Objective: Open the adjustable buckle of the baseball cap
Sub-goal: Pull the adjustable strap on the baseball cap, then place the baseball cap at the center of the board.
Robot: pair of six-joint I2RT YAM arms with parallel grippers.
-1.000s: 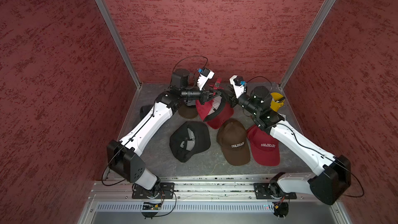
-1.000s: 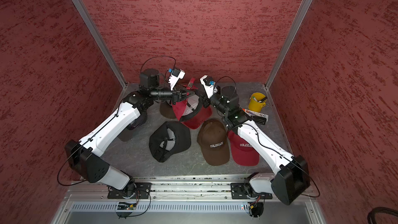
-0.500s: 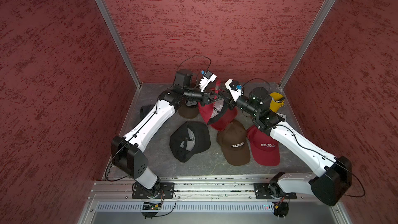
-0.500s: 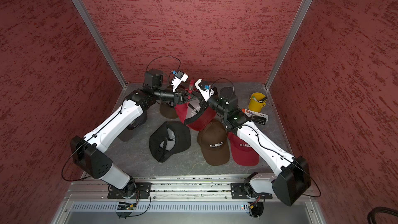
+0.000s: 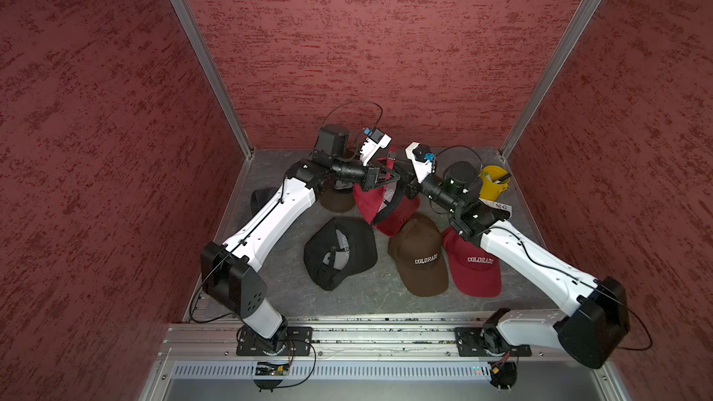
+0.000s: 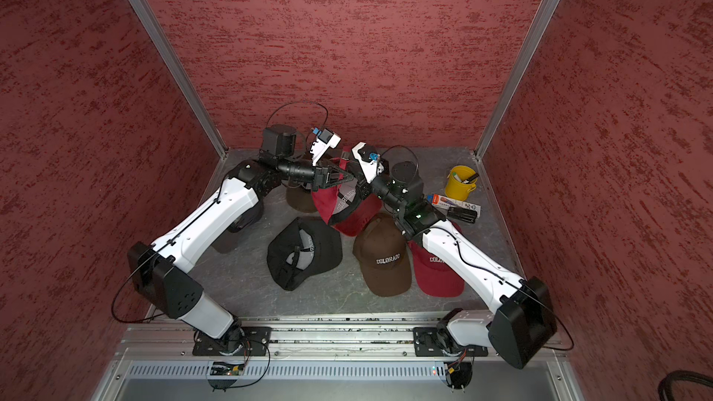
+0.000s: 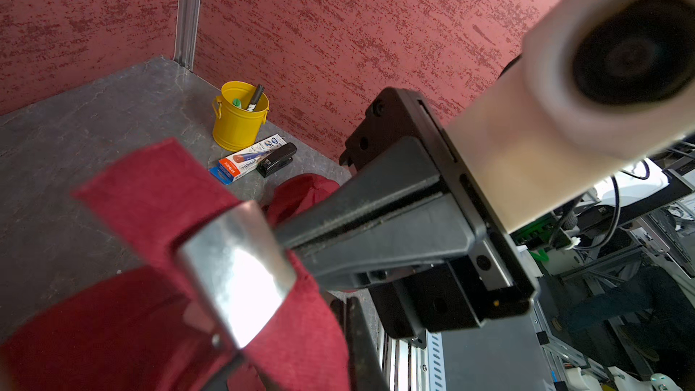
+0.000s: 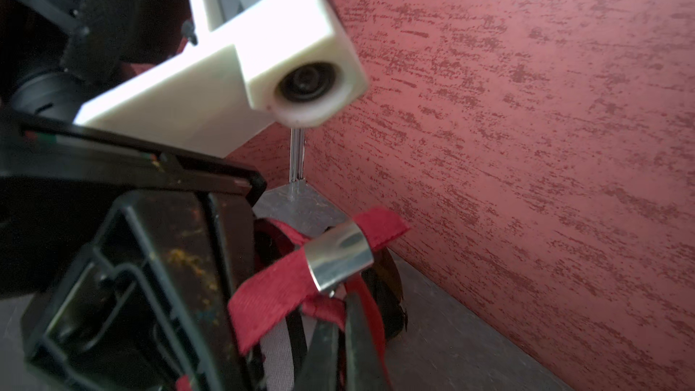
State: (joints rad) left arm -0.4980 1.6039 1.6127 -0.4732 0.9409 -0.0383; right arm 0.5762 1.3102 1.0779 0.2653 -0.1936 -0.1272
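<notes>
Red cap: the red cap (image 5: 364, 202) hangs clear of the table (image 5: 270, 165) at the rear middle, carried between both arms with its back strap turned toward them.
Buckle: the silver buckle (image 7: 237, 276) sits on the strap (image 8: 270, 295). It looks closed as far as can be seen, and the strap tail (image 7: 150, 189) sticks out past it.
Left claw: the left claw (image 6: 349, 178) is pinched tight on the red cap's back, and its tips are mostly hidden by cloth.
Right claw: the right claw (image 7: 280, 236) has its jaws pressed together with the tips touching the buckle's edge. Whether they nip the metal lip, the cloth under it, or nothing is unclear.
Slip risk: the buckle is smooth and curved, so a pull probably skids the tips off it and leaves the flap down.
Drop risk: if the left claw's pinch is shallow, a tug likely draws the cloth out. The cap would then fall toward the black cap (image 5: 339, 252) and brown cap (image 5: 418, 260) below.
Collision risk: the right arm's camera housing (image 7: 601, 69) is just beside the left claw, so a levering twist may knock the two together.
Direction risk: pulling along the strap, rather than prying the flap up, likely only tightens it.
</notes>
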